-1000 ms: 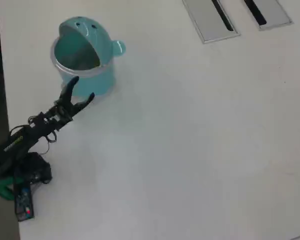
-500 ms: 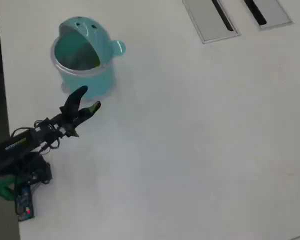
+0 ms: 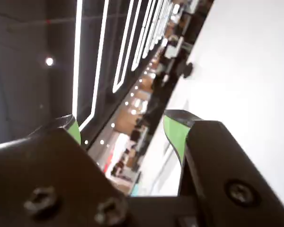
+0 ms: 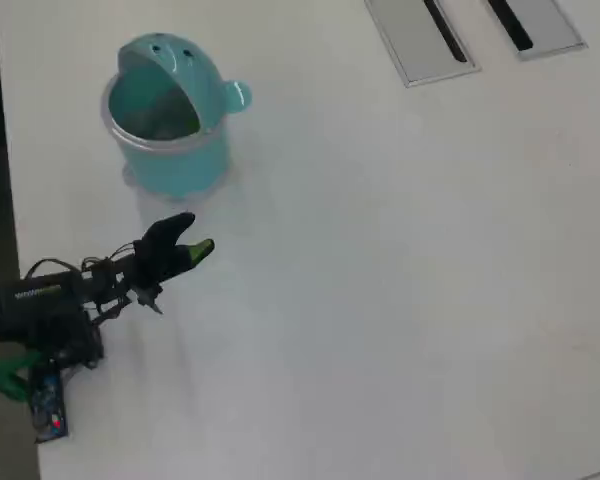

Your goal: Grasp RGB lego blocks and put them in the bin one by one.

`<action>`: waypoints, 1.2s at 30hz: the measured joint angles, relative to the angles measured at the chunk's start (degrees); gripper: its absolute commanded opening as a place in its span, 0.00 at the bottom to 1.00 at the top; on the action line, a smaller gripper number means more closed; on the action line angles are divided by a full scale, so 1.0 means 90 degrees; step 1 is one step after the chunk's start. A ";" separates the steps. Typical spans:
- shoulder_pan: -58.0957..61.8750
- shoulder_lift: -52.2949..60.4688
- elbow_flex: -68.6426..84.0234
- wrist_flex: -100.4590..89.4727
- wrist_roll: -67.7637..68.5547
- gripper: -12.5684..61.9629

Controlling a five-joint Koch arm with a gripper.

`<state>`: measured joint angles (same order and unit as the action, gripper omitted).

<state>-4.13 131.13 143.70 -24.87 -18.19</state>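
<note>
From the overhead view we see the teal bin (image 4: pixel 168 118) standing upright near the upper left of the white surface (image 4: pixel 400 280), its domed lid tilted back so that the round mouth with its clear rim band faces up, and a small knob sticking out on its right side. We cannot make out any of the small lego blocks on the surface or between the jaws, and the inside of the bin is too dim for us to tell what lies in it. The arm reaches in from the left edge, low over the surface, and its pincer (image 4: pixel 192 238) sits below the bin in this view, near it but clearly apart from it, pointing to the right. In the wrist view we look along the pincer (image 3: pixel 125 125) itself: two dark jaws with green inner pads stand partly apart, with nothing between them, so we read it as half open and empty. Beyond the jaws that view shows only the white surface on the right and a dark, blurred room with strips of light on the left. At the top right of the overhead view, two flat grey panels (image 4: pixel 420 38) with dark slots lie set into the surface, well apart from the bin and the arm.
</note>
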 measured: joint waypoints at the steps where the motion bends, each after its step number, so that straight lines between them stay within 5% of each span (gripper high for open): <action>1: 0.0049 0.0000 0.0117 -0.0137 0.0029 0.61; 23: 0.0527 0.0000 0.3330 -0.2861 0.0449 0.61; 36: 0.0449 0.0000 0.3682 -0.3311 0.0586 0.61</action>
<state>-0.09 131.13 176.84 -54.67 -12.92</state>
